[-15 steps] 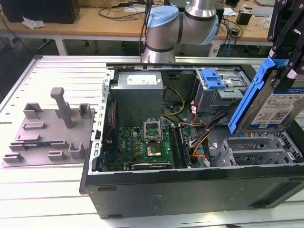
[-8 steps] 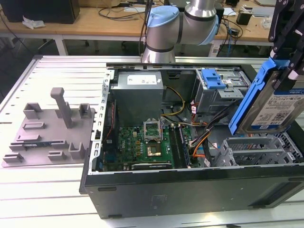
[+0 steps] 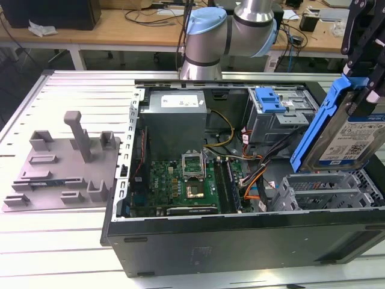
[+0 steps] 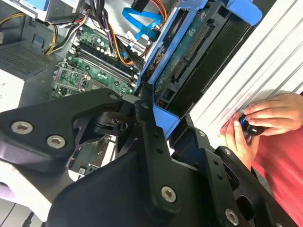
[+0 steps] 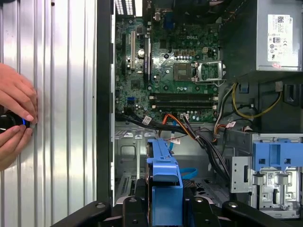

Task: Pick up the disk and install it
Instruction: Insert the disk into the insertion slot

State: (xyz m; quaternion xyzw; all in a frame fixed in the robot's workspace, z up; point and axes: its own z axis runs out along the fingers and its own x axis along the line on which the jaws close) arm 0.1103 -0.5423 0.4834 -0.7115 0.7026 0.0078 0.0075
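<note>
you had the arm (image 3: 252,15) showing its grey and blue joints at the top middle of the exterior view. its gripper (image 3: 364,81) hung high at the exterior view's right. the black fingers (image 5: 141,203) were pressed in from both sides on the disk (image 3: 352,129), which they held up on edge and tilted. two hands (image 5: 14,118) lay close together, their fingertips (image 5: 29,113) drawn in toward each other.

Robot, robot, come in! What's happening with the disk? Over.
Gripper shut on the disk. Disk held on edge over open computer case, not installed. Orange cables beside drive cage.
</note>
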